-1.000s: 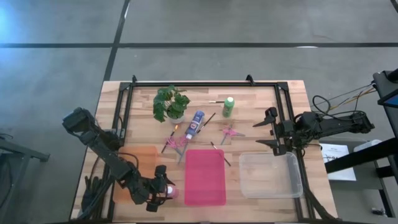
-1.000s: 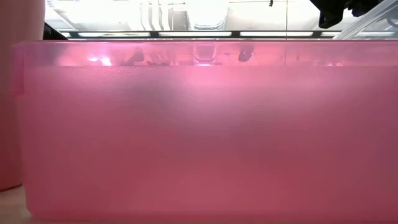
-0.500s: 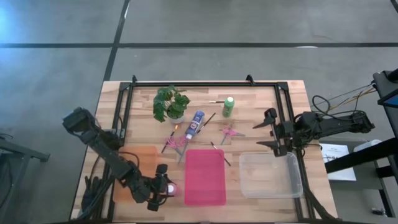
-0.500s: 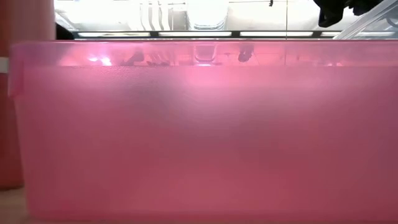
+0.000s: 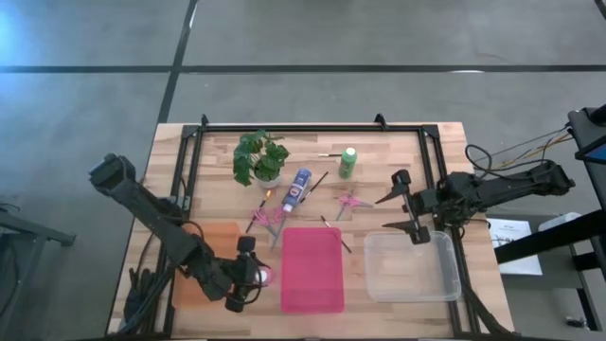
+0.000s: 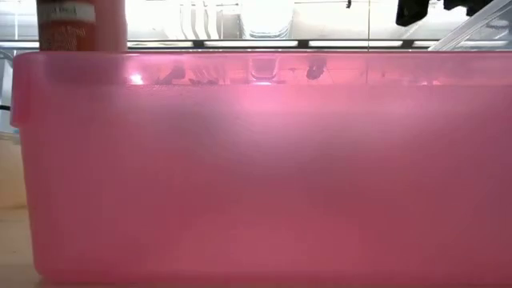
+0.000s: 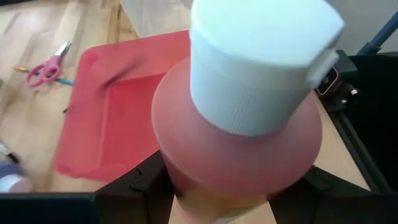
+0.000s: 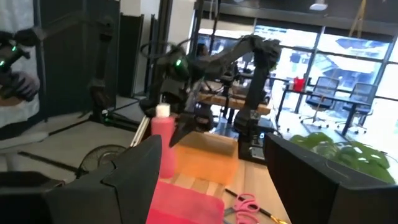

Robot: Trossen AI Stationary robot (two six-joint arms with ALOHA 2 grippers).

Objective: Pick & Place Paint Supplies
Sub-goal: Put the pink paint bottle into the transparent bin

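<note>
Wooden worktop (image 5: 445, 142) with bins along its near edge: a paint bottle in transit.

The left gripper (image 5: 248, 275) has its jaws pinching the pink-red, white-capped plastic paint bottle (image 7: 242, 118), held upright just beside the shallow pink plastic tray (image 5: 311, 269). The carry step looks underway; next it likely needs moving over a bin and releasing. The right gripper (image 5: 402, 204), jaws spread, hovers by the clear plastic bin (image 5: 413, 267).

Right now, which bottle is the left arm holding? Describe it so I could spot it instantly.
Find the pink bin at the table's near edge. Just left of it, the left gripper holds the pink-red bottle upright. Its colour and lifted position distinguish it from the bottles near the plant.
</note>
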